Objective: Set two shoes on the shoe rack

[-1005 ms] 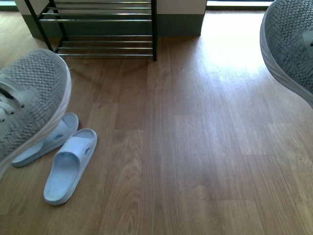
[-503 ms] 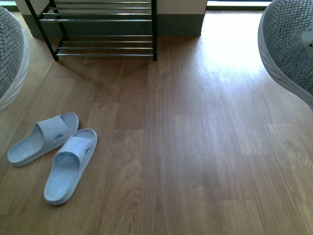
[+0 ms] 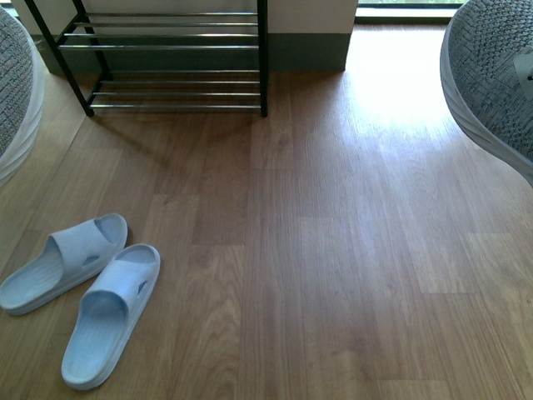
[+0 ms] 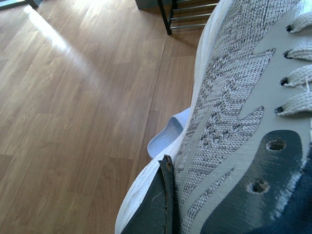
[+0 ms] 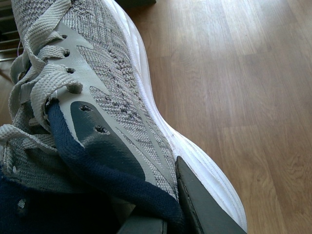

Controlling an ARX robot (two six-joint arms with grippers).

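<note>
The left gripper (image 4: 165, 202) clamps one grey sneaker (image 4: 234, 97), the right gripper (image 5: 180, 204) the other sneaker (image 5: 117, 87). Blue slides (image 3: 108, 308) lie on the floor (image 3: 333, 250)

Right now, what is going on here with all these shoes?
The robot holds one grey knit sneaker with a white sole in each gripper, up in the air: the left gripper grips the left sneaker, the right gripper the right sneaker. The black-framed shoe rack with chrome bars stands ahead, and its visible shelves carry no shoe yet. The pair of light blue rubber slide sandals lies on the wooden floor.
</note>
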